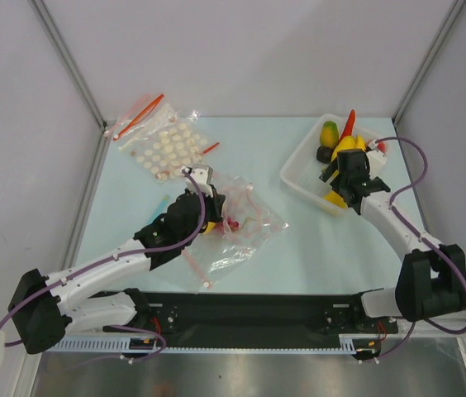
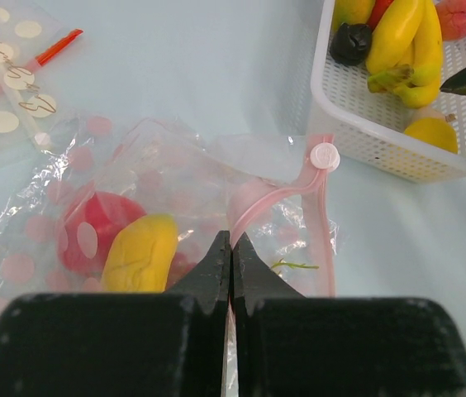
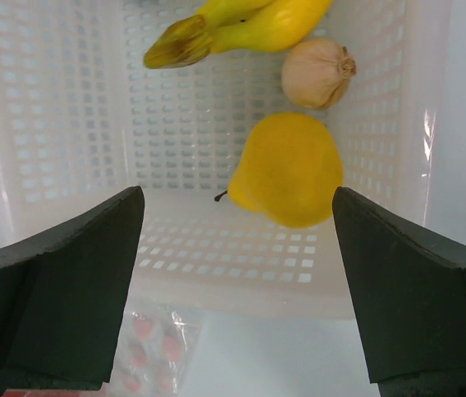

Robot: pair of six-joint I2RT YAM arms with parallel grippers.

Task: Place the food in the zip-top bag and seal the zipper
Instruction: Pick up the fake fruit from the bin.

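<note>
The left gripper (image 2: 231,246) is clenched tight on the thin pink-red plastic zipper strip (image 2: 270,194) of the crinkly clear zip-top bag (image 1: 245,227). The bag lies just left of the table's centre, at about 8 o'clock from the white perforated plastic basket (image 1: 303,180). The left wrist view best shows what is inside it — a glossy red fruit (image 2: 92,231) beside a ridged yellow fruit (image 2: 140,255). The right gripper (image 3: 237,194) hangs spread wide over the basket, above a smooth yellow pear. At the pear's 12 o'clock sit a pale bulb (image 3: 316,73) and yellow bananas (image 3: 241,25) — the bulb is not visible in the top view.

Zip-top bag (image 1: 245,222) lies left of basket (image 1: 297,175) (bananas (image 1: 347,147) inside)
</note>
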